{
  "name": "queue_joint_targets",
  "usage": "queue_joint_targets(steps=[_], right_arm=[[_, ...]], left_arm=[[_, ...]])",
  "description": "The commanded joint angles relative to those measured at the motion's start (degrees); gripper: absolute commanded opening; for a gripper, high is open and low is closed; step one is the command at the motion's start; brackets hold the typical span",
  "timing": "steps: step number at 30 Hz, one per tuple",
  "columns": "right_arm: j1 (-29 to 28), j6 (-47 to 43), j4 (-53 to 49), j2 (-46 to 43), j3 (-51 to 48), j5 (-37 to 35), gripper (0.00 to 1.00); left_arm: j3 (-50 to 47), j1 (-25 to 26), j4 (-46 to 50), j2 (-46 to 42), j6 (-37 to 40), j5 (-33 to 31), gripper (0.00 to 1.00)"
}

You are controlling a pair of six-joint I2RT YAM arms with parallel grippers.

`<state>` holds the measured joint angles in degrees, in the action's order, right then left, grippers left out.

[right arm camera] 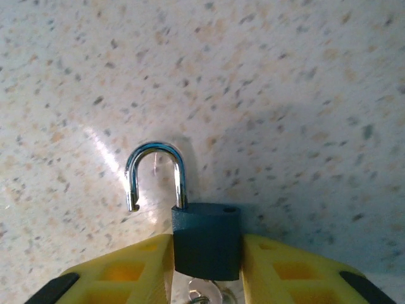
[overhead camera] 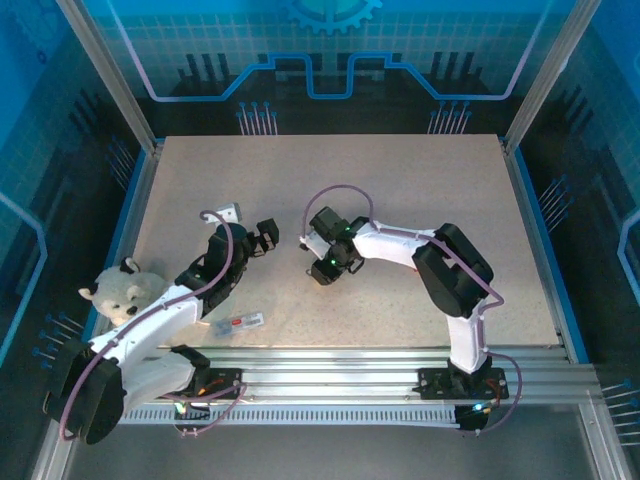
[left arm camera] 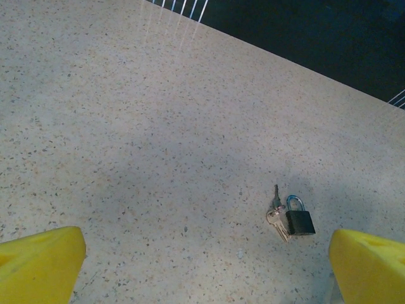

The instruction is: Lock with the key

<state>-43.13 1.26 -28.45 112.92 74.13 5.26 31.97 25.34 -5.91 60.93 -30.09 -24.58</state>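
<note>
A small dark padlock [right arm camera: 206,244] lies on the speckled table, its chrome shackle [right arm camera: 155,171] swung open with one end free. My right gripper [right arm camera: 207,256] is shut on the padlock's body, a yellow finger [right arm camera: 126,272] pressed against each side. A silver key [right arm camera: 209,292] shows just behind the body between the fingers. In the left wrist view the padlock [left arm camera: 300,221] lies flat with keys [left arm camera: 277,218] beside it. My left gripper [left arm camera: 205,263] hangs above the table, wide open and holding nothing, with the padlock near its right finger [left arm camera: 370,266]. From above, the two grippers [overhead camera: 268,238] [overhead camera: 312,262] face each other mid-table.
A white teddy bear [overhead camera: 120,293] sits at the left edge by the left arm. A white-and-red item [overhead camera: 238,322] lies near the front rail [overhead camera: 340,362]. Blue walls enclose the table.
</note>
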Motion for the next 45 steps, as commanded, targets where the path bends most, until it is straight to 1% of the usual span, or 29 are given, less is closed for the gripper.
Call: queue_joint_targets(steps=[1, 23, 26, 31, 36, 40, 45], right_arm=[[0.7, 2.3, -0.4, -1.6, -2.0, 5.8, 0.32], [0.8, 3.7, 1.8, -3.0, -3.9, 5.4, 0.32], [0.6, 3.6, 1.7, -2.9, -4.0, 4.9, 0.35], [-1.2, 3.0, 1.1, -1.9, -3.8, 1.0, 0.45], [-2.4, 3.2, 1.0, -1.4, -3.9, -3.4, 0.5], [-4.3, 3.6, -1.2, 0.3, -2.0, -10.0, 0.51], [-5.8, 3.7, -3.4, 3.0, 0.6, -15.0, 0.46]], left_arm=[[-0.5, 0.3, -1.3, 0.2, -0.3, 0.6, 0.99], [-0.4, 0.3, -1.3, 0.6, -0.2, 1.0, 0.99], [-0.4, 0.3, -1.3, 0.6, -0.3, 1.0, 0.99], [-0.3, 0.3, -1.3, 0.6, -0.2, 1.0, 0.99], [-0.3, 0.3, -1.2, 0.5, -0.2, 1.0, 0.99], [-0.3, 0.3, -1.2, 0.5, -0.2, 1.1, 0.99], [-0.2, 0.3, -1.1, 0.2, 0.0, 1.0, 0.99]])
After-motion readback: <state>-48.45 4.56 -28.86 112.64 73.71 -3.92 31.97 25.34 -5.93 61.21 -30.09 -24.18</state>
